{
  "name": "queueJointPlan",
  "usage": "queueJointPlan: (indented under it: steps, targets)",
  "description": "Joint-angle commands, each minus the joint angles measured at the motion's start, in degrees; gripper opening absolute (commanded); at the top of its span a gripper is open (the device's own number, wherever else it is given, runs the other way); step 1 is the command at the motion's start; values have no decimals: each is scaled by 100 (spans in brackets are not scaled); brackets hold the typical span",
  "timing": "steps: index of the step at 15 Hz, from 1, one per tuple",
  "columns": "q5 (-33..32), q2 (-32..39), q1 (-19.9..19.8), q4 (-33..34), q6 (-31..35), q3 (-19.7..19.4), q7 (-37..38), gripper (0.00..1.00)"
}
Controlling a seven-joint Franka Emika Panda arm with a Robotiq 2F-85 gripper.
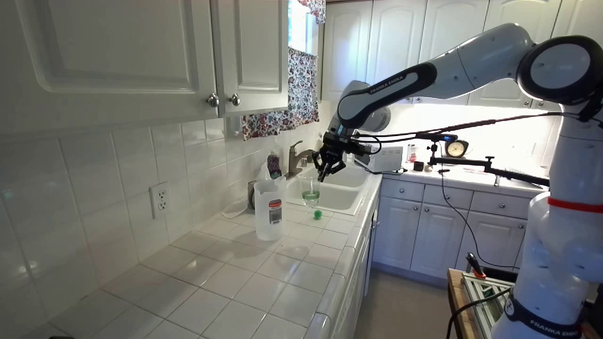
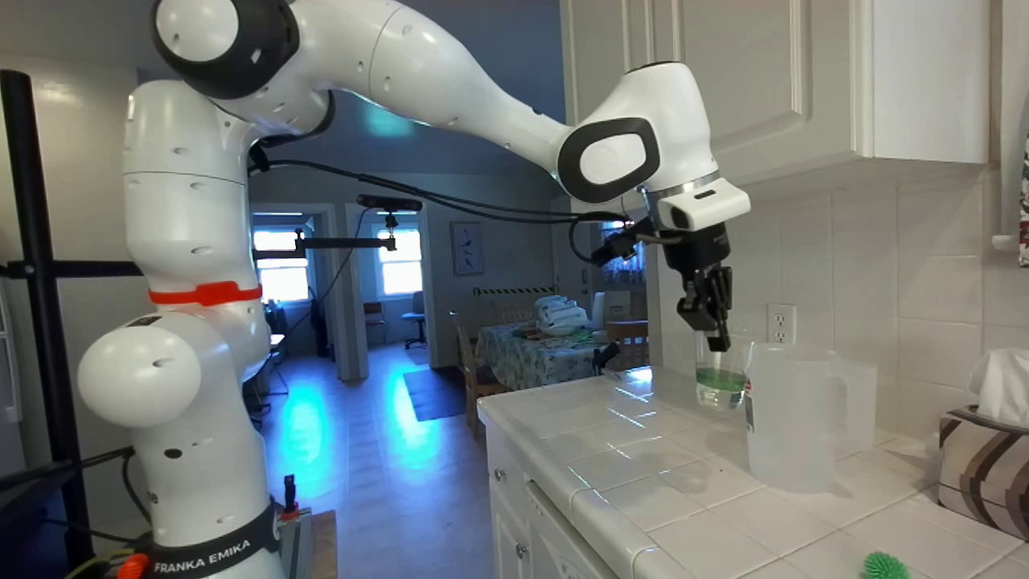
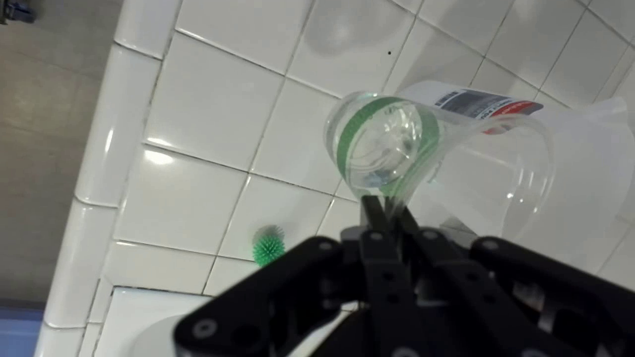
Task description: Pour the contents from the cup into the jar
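Note:
My gripper [image 1: 322, 179] is shut on the wall of the cup [image 1: 311, 195], near its rim. The cup is clear with a green band, and in the wrist view [image 3: 384, 144] its open mouth faces the camera. It hangs close to upright above the counter, beside the jar. Its contents cannot be made out clearly. The jar [image 1: 270, 212] is a whitish translucent pitcher with a red and grey label, standing upright on the counter. In an exterior view the cup [image 2: 719, 388] is just left of the jar [image 2: 792, 426]. In the wrist view the cup partly covers the jar [image 3: 590, 168].
A green spiky ball [image 3: 268, 249] lies on the tiled counter near the sink [image 1: 339, 203]. A faucet [image 1: 294, 162] and a dark bottle [image 1: 273, 165] stand behind. A tissue box [image 2: 985, 474] is by the wall. A cabinet [image 1: 254, 56] hangs above the counter.

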Motion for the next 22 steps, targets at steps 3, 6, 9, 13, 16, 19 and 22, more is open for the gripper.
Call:
queueJointPlan:
  steps: [3,6,9,13,16,19,22]
  targets:
    - [6,5,-28,15,28,11,26,6]
    - [10,62,-40,107,-33,-1,81,2]
    - [39,215,-111,355,-122,-67,190,2]
    - [-83,337,-176,607,-90,-141,376,2]
    - [-320,461,-170,847,-100,-197,584,2]
    - [-711,706,-125,1204,-117,-226,825,2]
    - [-1154,1004,-23,1567,-90,-228,1159,2]
